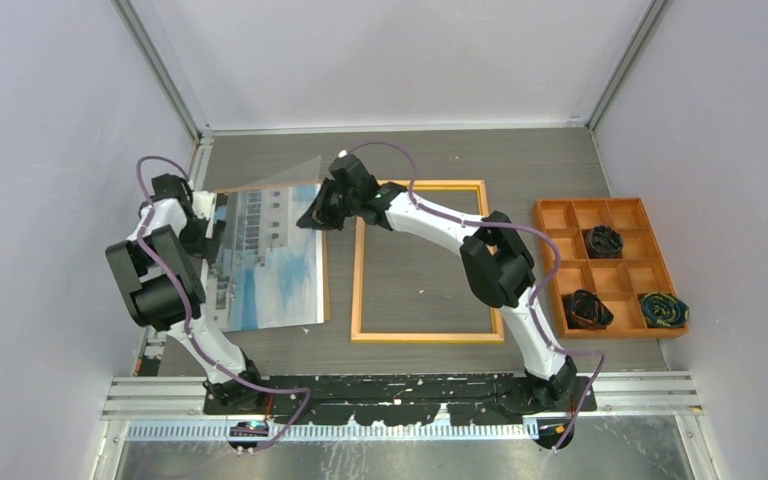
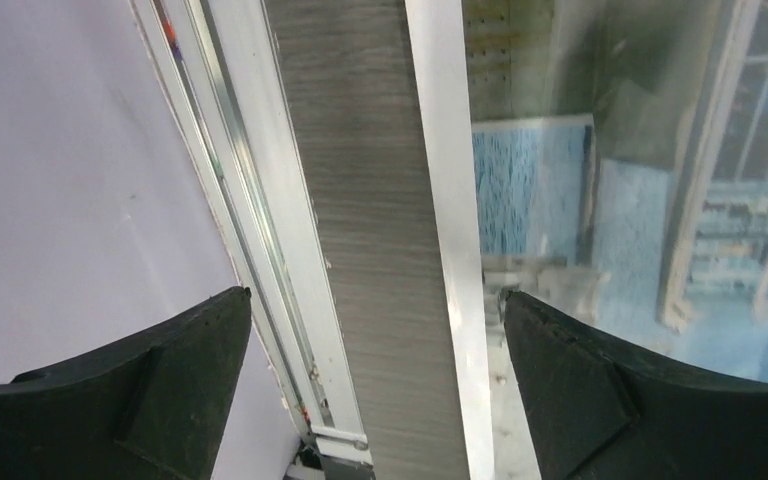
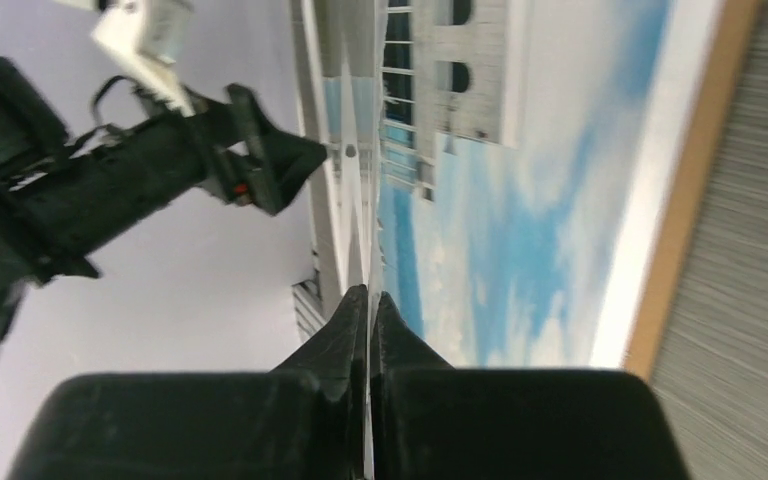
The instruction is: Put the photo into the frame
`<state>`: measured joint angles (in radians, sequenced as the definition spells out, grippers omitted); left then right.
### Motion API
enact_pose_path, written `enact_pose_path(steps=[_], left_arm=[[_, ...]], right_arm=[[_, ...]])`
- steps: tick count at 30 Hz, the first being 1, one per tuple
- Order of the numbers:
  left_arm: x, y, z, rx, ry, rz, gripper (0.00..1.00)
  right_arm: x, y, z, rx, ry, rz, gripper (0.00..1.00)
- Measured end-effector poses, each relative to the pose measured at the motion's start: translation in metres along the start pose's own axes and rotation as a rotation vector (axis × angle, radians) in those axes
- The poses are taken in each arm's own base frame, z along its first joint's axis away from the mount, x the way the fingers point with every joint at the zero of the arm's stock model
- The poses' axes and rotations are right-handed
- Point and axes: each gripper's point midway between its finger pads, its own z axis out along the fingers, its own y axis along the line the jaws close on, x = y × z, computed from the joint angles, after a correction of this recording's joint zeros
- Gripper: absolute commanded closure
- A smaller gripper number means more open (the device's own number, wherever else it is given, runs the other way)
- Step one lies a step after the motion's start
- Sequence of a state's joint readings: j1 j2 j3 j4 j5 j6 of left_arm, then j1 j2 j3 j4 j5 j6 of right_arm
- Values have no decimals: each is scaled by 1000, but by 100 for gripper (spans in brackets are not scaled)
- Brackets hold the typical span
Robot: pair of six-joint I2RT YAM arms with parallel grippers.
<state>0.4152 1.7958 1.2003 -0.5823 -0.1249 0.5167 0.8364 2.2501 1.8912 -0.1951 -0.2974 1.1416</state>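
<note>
The photo [image 1: 270, 265] of blue sky and buildings lies face up on a brown backing board [image 1: 325, 280] at the left. It also shows in the right wrist view [image 3: 520, 180] and the left wrist view [image 2: 660, 200]. My right gripper [image 1: 318, 218] [image 3: 370, 295] is shut on the edge of a thin clear sheet [image 1: 295, 172], which is tilted up over the photo's far right corner. My left gripper [image 1: 210, 225] [image 2: 375, 295] is open and empty at the photo's left edge. The yellow frame [image 1: 425, 337] lies flat to the right of the photo, with bare table inside it.
An orange compartment tray [image 1: 570, 278] with three dark rolled items [image 1: 603, 241] stands at the right. A metal rail [image 2: 280, 200] and the left wall run close beside my left gripper. Walls close the table on three sides.
</note>
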Motion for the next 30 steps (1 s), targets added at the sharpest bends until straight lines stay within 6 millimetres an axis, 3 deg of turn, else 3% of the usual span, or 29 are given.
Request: enact_pose_path(steps=[4,9,11,14,16,18,24,30], left_arm=[[-3,3,-19,57,10,-1,0],[-32,1,-68,94,-93,16,0],[-43,-12,-88,105,-136,50,0],[-60,-49,-107,141,-178,127,0],[-69,-78,-110,172,-191,183,0],[-71,-108,-109,201,-184,237,0],[-72,-174,-106,246,-155,372,0],[-75,-217,-106,263,-153,477,0]], right_arm=[[-12,-24,-22,68,7,-34,99],[-40,-48,-106,152,2,-81,99],[-50,-57,-145,181,-16,-103,99],[-58,-82,-207,260,-50,-128,99],[-61,-106,-242,338,-74,-130,99],[-59,-131,-263,428,-77,-128,99],[-39,-186,-286,653,-3,-160,99],[-45,-203,-297,771,22,-230,99]])
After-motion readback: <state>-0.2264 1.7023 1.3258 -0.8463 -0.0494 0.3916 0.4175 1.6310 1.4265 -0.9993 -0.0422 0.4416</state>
